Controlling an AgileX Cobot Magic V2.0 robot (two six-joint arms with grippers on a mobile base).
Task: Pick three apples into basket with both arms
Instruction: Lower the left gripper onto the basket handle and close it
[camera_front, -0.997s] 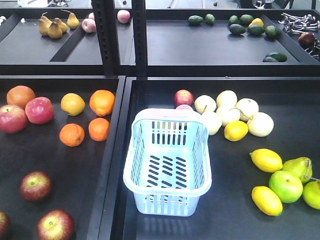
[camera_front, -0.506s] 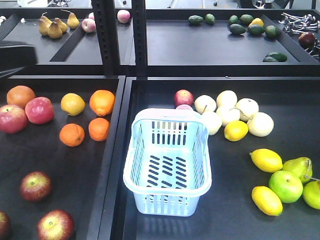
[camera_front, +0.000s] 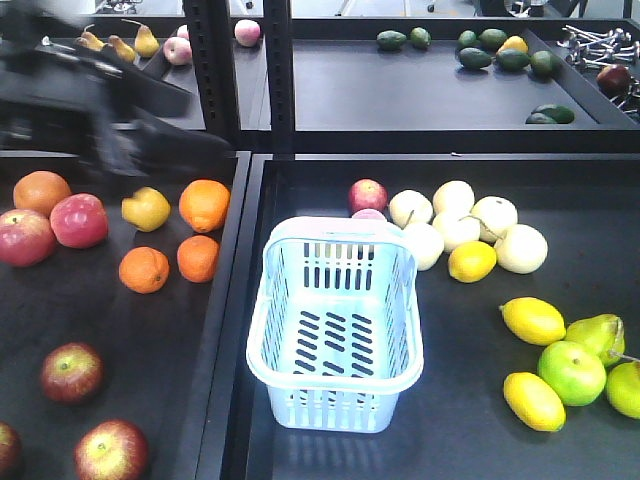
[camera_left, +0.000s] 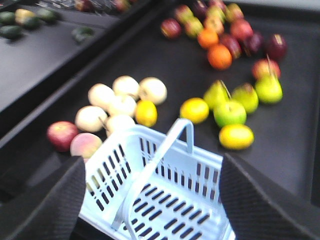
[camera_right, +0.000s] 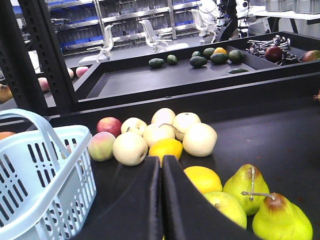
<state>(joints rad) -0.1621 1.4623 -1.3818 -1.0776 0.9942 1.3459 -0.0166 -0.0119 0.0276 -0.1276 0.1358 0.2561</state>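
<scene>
The pale blue basket (camera_front: 335, 320) stands empty in the middle, on the left side of the right tray. Three dark maroon apples lie in the left tray's near corner: one (camera_front: 72, 372), one (camera_front: 111, 450), and one (camera_front: 5, 446) cut off by the frame edge. My left arm (camera_front: 110, 110) is a motion-blurred dark shape over the back of the left tray, above the oranges. In the left wrist view my left gripper (camera_left: 152, 160) is open, wide over the basket (camera_left: 165, 200). My right gripper (camera_right: 161, 158) is shut on nothing, low beside the basket (camera_right: 40, 170).
Oranges (camera_front: 204, 205) and brighter red apples (camera_front: 78, 220) fill the back of the left tray. Pale pears (camera_front: 455, 225), lemons (camera_front: 532, 320) and a green apple (camera_front: 571, 372) lie right of the basket. A raised divider (camera_front: 225, 330) splits the trays. Shelf posts (camera_front: 278, 70) rise behind.
My left arm has swung in from the left edge, across the back of the left tray toward the middle. Basket and fruit have not moved.
</scene>
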